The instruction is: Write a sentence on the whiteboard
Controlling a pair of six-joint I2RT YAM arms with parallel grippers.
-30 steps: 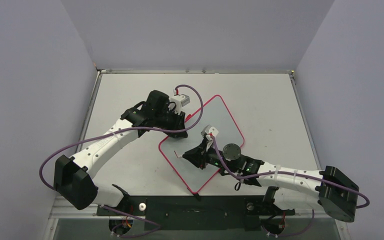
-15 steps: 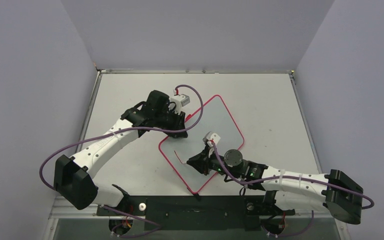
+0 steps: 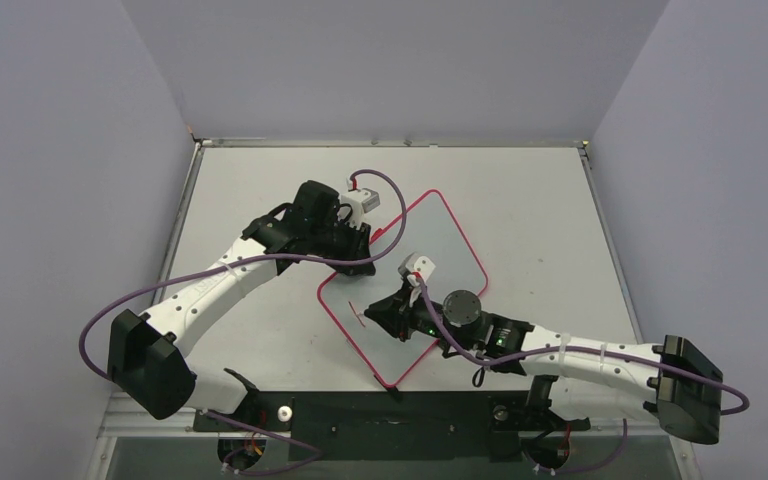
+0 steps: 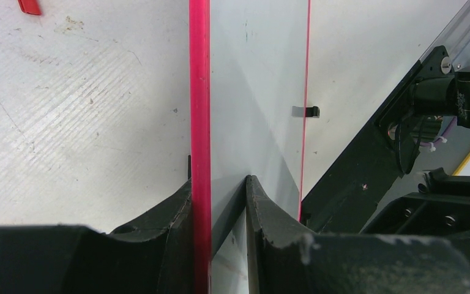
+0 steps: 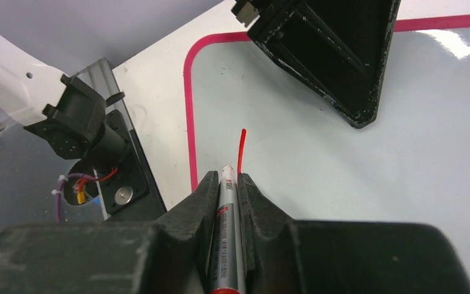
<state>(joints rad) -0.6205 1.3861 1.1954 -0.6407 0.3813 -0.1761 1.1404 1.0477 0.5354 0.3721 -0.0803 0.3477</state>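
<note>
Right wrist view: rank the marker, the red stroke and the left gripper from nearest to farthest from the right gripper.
1. The marker: clamped between the fingers of the right gripper.
2. The red stroke: on the whiteboard, just ahead of the marker tip.
3. The left gripper: farthest, at the board's far edge, gripping its pink rim.

- A robot test cell in a lab, not a home or shop: plain lilac-grey walls (image 3: 50, 150) close in three sides of a bare grey-white tabletop (image 3: 520, 200).
- Two white-and-black arms are bolted to a black base plate (image 3: 390, 415) at the near edge.
- Purple cables (image 3: 260, 262) loop loosely along both arms.
- The tabletop is scuffed and stained.
</note>
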